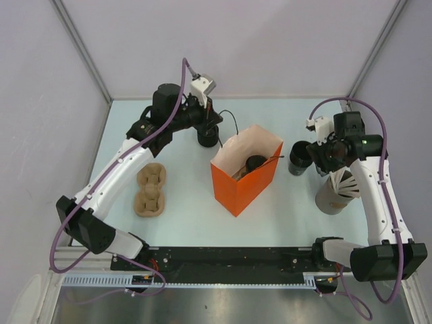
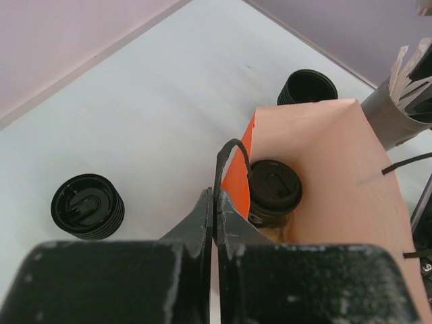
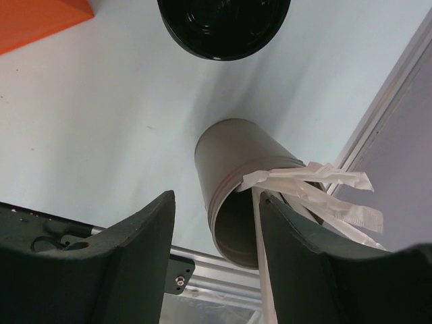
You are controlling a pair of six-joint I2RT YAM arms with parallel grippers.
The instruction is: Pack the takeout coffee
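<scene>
An orange paper bag [image 1: 236, 185] stands open mid-table. One takeout coffee, a black lidded cup [image 2: 273, 191], sits inside it [image 1: 255, 163]. My left gripper [image 2: 216, 199] is shut on the bag's thin black handle loop [image 2: 226, 152], at the bag's far left corner [image 1: 214, 123]. A second black cup [image 2: 88, 206] stands on the table beside that gripper [image 1: 207, 140]. A third cup [image 1: 299, 157] stands right of the bag. My right gripper [image 3: 217, 198] hovers open next to it, with a white paper-wrapped stick between its fingers. That cup [image 3: 223, 23] shows at the top of the right wrist view.
A grey tub [image 1: 335, 191] of white paper-wrapped sticks [image 3: 317, 192] stands at the near right, below the right gripper and close to the table's front rail. A brown pulp cup tray [image 1: 150, 189] lies left of the bag. Walls enclose the table on three sides.
</scene>
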